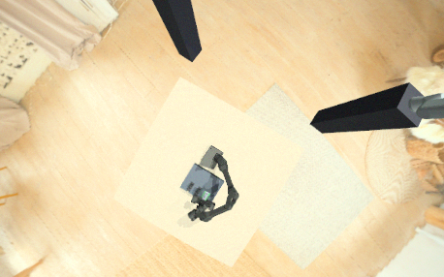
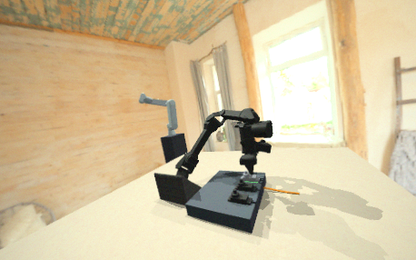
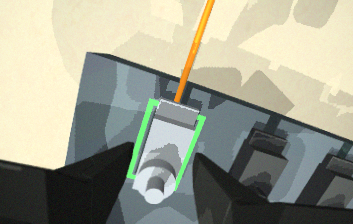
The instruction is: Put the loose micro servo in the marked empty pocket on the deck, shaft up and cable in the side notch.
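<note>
- The micro servo (image 3: 166,145) is sitting in the green-marked pocket (image 3: 141,135) on the deck (image 3: 102,100), shaft end facing up.
- Its orange cable (image 3: 193,50) is running out over the deck's edge.
- The gripper (image 3: 162,172) is standing released, fingers flanking the servo with gaps.
- Two other servos (image 3: 262,150) are occupying neighbouring pockets.

Matt grey micro servo (image 3: 166,145), smooth dark deck (image 3: 102,105), glossy orange cable (image 3: 193,50).
</note>
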`<act>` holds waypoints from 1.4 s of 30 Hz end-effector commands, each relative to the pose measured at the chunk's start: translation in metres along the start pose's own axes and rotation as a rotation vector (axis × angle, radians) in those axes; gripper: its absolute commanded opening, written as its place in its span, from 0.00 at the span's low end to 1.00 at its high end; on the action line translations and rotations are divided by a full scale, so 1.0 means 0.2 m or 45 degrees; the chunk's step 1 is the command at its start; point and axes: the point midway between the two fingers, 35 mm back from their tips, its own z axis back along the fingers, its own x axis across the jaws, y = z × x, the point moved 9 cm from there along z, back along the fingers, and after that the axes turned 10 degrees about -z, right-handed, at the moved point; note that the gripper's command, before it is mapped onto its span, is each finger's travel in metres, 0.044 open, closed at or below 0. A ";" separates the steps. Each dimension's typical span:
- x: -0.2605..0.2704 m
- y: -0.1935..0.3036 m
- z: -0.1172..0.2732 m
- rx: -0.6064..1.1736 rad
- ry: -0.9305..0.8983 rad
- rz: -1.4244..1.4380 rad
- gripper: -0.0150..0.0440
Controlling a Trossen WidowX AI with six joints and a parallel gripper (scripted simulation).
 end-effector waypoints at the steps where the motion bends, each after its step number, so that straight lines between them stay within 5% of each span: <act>1: 0.00 0.00 0.05 0.001 0.005 0.005 0.57; 12: 0.00 0.49 0.33 -0.112 0.058 -0.037 1.00; 28: 0.06 0.66 0.55 -0.318 0.184 -0.049 1.00; 42: 0.06 0.66 0.55 -0.322 0.187 -0.049 1.00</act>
